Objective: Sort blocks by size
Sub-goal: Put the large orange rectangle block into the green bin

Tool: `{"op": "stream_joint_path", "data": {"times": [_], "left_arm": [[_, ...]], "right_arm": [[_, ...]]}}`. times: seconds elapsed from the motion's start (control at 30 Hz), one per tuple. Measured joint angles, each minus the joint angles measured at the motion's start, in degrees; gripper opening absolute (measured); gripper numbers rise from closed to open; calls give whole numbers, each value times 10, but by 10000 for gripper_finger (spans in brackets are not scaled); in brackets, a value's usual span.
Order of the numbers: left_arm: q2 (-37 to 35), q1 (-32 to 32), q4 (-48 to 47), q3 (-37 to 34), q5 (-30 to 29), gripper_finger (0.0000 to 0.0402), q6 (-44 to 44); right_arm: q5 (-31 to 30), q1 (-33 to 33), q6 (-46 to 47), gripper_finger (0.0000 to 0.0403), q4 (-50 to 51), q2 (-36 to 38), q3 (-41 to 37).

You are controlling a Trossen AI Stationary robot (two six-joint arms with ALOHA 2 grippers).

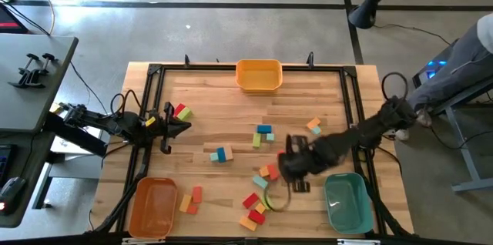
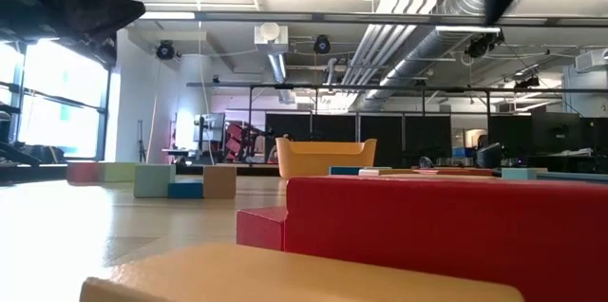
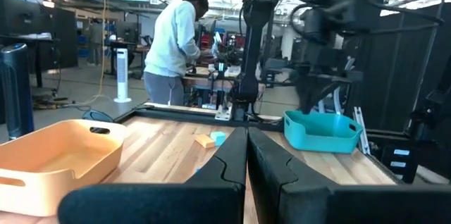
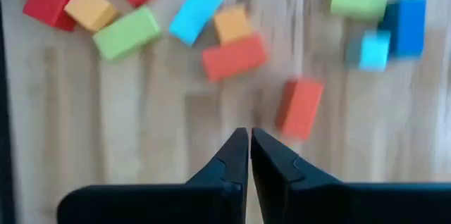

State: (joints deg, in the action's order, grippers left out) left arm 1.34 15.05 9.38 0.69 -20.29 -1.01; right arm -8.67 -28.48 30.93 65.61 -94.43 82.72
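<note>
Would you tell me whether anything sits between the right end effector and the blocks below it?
Nothing visible does: the right end effector is shut and empty above bare wood, with the nearest orange-red block just ahead.

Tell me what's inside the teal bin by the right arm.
From above, the teal bin looks empty: only its bare floor shows, no blocks. The right arm crosses just beyond its far rim, covering nothing inside.

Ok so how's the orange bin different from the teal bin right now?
The orange bin sits at the table's front left corner, away from both arms; the teal bin sits at the front right, beside the right claw. Loose blocks lie near the orange bin. Both are rounded rectangular tubs, and both look empty from above.
</note>
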Motion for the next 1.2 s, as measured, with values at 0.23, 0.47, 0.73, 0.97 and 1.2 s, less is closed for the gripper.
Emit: {"op": "stream_joint_path", "data": {"times": [0.23,0.47,0.73,0.97,1.2], "left_arm": [[0,0,24,0,2,0,34],[0,0,39,0,2,0,47],[0,0,39,0,2,0,62],[0,0,38,0,2,0,58],[0,0,37,0,2,0,56]], "right_arm": [[-23,-112,241,2,13,0,-23],[-124,-82,260,18,-52,0,-103],[-110,41,131,146,-259,0,-219],[-92,96,47,272,-347,0,-279],[-87,92,55,285,-371,0,-352]]}}
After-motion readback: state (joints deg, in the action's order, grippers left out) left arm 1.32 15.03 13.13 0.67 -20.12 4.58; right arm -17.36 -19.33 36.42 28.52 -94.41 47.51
